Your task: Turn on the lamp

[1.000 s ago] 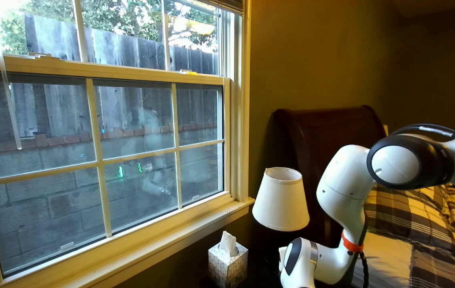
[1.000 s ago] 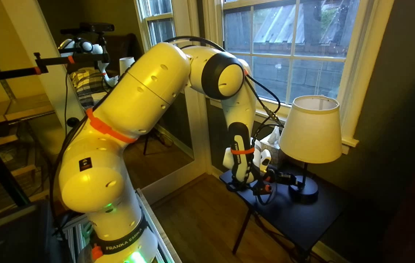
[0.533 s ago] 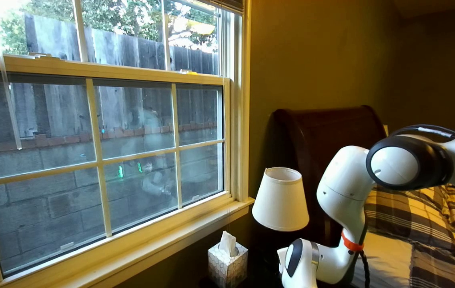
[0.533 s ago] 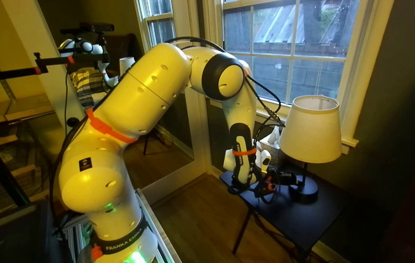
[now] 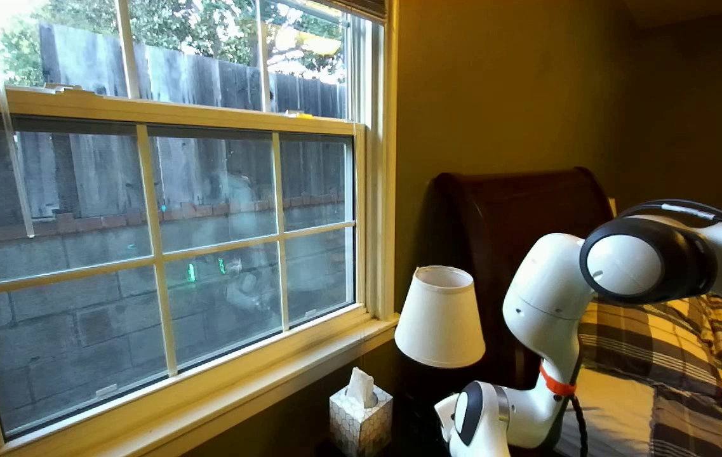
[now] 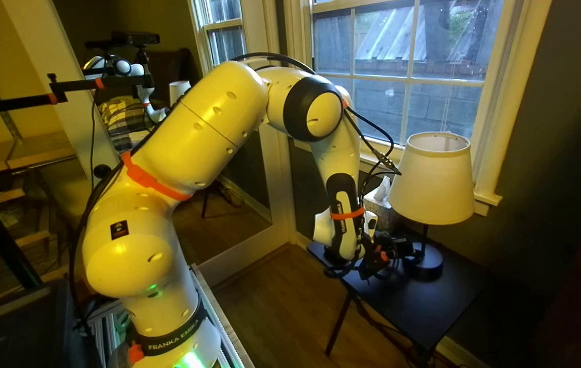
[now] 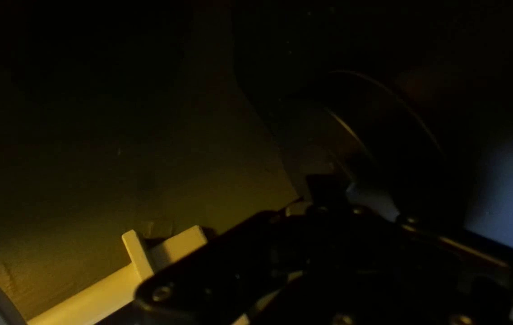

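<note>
The lamp has a white shade (image 5: pixel 440 324), which also shows in an exterior view (image 6: pixel 432 184); the shade is not glowing. Its thin pole stands on a round black base (image 6: pixel 427 263) on a dark table. My gripper (image 6: pixel 416 254) reaches in from the robot's side, low under the shade, with its tips at the pole just above the base. In the wrist view the gripper (image 7: pixel 326 192) is very dark; its fingers come together at the tips. A dark curved base rim (image 7: pixel 385 122) lies beyond them. Any switch is hidden or too dark to make out.
A tissue box (image 5: pixel 361 419) stands by the lamp under the window sill (image 5: pixel 272 381). The black table (image 6: pixel 443 306) has its edge beneath my wrist. A loose arm cable (image 6: pixel 387 163) hangs close to the shade. A bed headboard (image 5: pixel 526 216) is behind.
The lamp has shifted slightly left in both exterior views. My wrist has turned, with the gripper tips staying at the lamp's pole.
</note>
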`<state>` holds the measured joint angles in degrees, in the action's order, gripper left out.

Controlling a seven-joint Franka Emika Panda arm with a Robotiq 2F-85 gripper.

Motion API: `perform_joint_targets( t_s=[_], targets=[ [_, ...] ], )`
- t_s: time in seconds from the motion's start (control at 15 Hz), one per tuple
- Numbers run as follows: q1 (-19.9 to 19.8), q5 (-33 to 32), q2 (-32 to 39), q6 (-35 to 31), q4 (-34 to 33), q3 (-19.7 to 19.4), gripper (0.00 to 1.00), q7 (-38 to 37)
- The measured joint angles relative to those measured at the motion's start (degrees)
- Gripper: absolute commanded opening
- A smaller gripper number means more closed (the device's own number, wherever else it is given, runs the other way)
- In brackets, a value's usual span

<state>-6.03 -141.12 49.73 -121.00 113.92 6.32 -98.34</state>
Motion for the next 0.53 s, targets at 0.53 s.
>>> perform_joint_targets(
  t_s=[0.53],
  targets=[
    [4.09,-2.46,-0.2,-4.1,-0.69,-3.33,0.0,5.34]
  ],
)
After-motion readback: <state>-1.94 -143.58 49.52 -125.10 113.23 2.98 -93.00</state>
